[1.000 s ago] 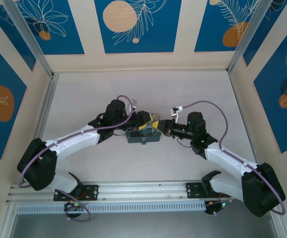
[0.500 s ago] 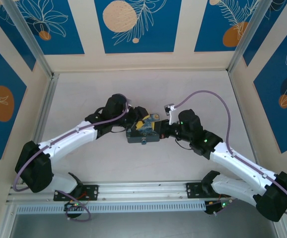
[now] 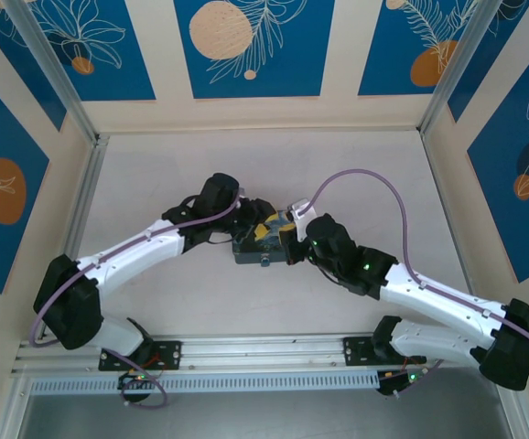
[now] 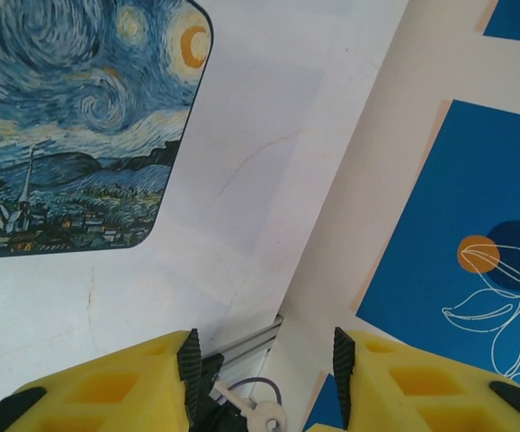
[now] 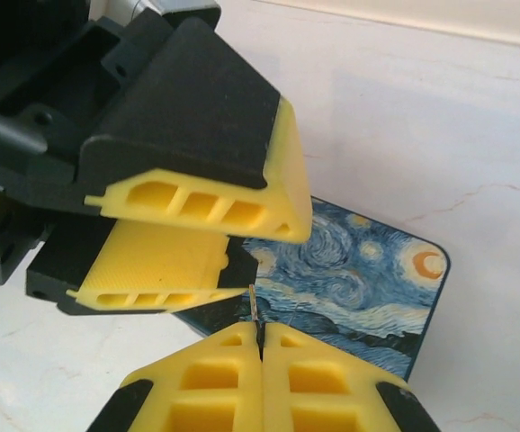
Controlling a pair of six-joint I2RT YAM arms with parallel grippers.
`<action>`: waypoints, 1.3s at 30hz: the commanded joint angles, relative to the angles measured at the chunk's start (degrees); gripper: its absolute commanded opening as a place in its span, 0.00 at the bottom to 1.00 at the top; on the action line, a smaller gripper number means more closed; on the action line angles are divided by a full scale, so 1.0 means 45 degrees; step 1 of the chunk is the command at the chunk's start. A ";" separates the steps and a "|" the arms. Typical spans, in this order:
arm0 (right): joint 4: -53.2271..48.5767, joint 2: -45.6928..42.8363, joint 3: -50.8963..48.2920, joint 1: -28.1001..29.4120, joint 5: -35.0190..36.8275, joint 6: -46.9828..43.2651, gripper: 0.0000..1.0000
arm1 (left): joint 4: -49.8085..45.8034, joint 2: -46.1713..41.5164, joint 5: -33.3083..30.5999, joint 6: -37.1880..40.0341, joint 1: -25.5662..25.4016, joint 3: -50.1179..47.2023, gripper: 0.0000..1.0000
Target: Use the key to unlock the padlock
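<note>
**Yellow fingers meet over the Starry Night tin**

We see a pale marbled table [image 3: 155, 174] spread beneath both grippers. It is walled by cream boards with blue leaf-print panels [image 3: 246, 46]. The white left arm [image 3: 132, 254] and right arm [image 3: 429, 297] reach in from either side, and their ends meet over the middle of the table.

Under them lies the Starry Night tin [image 4: 62, 135], flat on the table. From the left gripper [image 4: 264, 351] it sits ahead of the fingertips and off to their left. From the right gripper [image 5: 260, 346] it lies straight ahead, just past the tips and below them.

The left gripper's jaws stand apart, with the table's edge, the wall and part of the right arm showing through the gap. Seen from the right wrist, it hangs just ahead of the right gripper and up to its left. Its lower finger [image 5: 152, 270] is close beside the key; whether they touch we cannot tell.

The right gripper's two yellow fingers are pressed together on the key [image 5: 255, 304], a thin grey sliver standing out beyond the tips, over the tin's edge.

In the overhead view the padlock [image 3: 264, 263] is a tiny dark nub on the tin's near edge. It sits on the base side of both grippers and nearest the left one. It is too small for us to make out its shackle.
</note>
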 commanded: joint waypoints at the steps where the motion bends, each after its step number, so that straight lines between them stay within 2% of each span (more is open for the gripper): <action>1: 0.0489 0.0157 0.0524 0.0163 0.0898 -0.0792 0.00 | -0.0062 0.0211 0.0163 -0.0328 -0.0203 0.0297 0.43; 9: 0.0518 0.0557 0.0815 0.0208 0.0891 -0.1050 0.00 | 0.0051 0.0549 0.0246 -0.0330 -0.0321 0.0526 0.34; 18: 0.0611 0.1041 0.0908 0.0214 0.0807 -0.1073 0.00 | 0.0127 0.0598 0.0261 -0.0346 -0.0384 0.0509 0.30; 25: 0.0643 0.1291 0.0944 0.0195 0.0741 -0.1046 0.00 | 0.0208 0.0628 0.0300 -0.0336 -0.0409 0.0441 0.17; 30: 0.0664 0.1290 0.0898 0.0162 0.0744 -0.0989 0.00 | 0.0172 0.0743 0.0323 -0.0266 -0.0414 0.0432 0.00; 33: 0.0590 0.1291 0.0963 0.0095 0.0625 -0.0882 0.00 | 0.0204 0.0836 0.0325 -0.0094 -0.0410 0.0400 0.00; 34: 0.0431 0.1254 0.1029 0.0047 0.0544 -0.0743 0.07 | 0.0283 0.0859 0.0272 0.0039 -0.0410 0.0361 0.00; 35: 0.0214 0.1153 0.1116 -0.0062 0.0472 -0.0479 0.21 | 0.0318 0.0876 0.0214 0.0233 -0.0416 0.0319 0.00; 36: 0.0010 0.1013 0.1151 -0.0187 0.0380 -0.0153 0.32 | 0.0372 0.0900 0.0164 0.0514 -0.0399 0.0300 0.00; 38: -0.0296 0.0307 0.1037 -0.0780 -0.0414 0.0821 0.48 | 0.0252 0.0911 -0.0064 0.1381 -0.0306 0.0291 0.00; 39: -0.0358 -0.0104 0.0915 -0.1141 -0.0932 0.1346 0.53 | 0.0409 0.0874 -0.0160 0.1736 -0.0256 0.0215 0.00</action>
